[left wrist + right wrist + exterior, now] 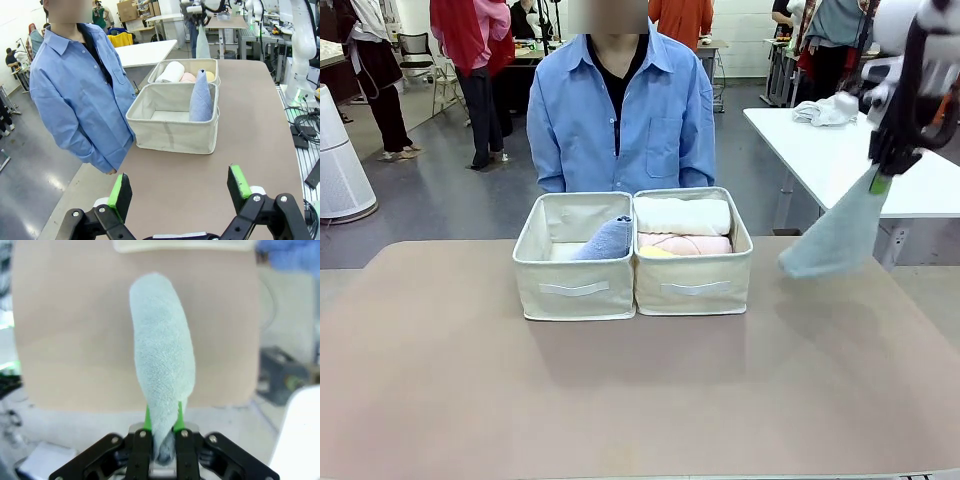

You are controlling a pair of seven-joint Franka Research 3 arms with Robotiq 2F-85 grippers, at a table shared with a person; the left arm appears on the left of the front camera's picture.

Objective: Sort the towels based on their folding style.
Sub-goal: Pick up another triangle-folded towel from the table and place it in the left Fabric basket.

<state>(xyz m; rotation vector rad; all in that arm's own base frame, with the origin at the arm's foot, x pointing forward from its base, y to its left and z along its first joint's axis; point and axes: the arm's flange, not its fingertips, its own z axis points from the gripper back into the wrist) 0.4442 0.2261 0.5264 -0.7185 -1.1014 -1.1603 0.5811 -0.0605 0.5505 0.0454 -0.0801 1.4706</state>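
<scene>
— Above the table's [620, 400] right edge, what does the right gripper [882, 180] hold?
— It pinches the grey-green cone towel [840, 235] by the tip, hanging. The left gripper [177, 192] is spread wide, holding nothing.
— And farther?
— The lavender-blue cone [605, 240] stands in the left bin [575, 285]; rolls [682, 216] lie in the right bin [692, 285].

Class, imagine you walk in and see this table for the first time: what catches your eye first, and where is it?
The right pincer dangles a grey-green cone towel by its tip above the table's right side. Mid-table sit two beige bins: the left bin holds a blue cone towel, the right bin white, pink and yellow rolls. A person in a blue shirt stands behind.
</scene>
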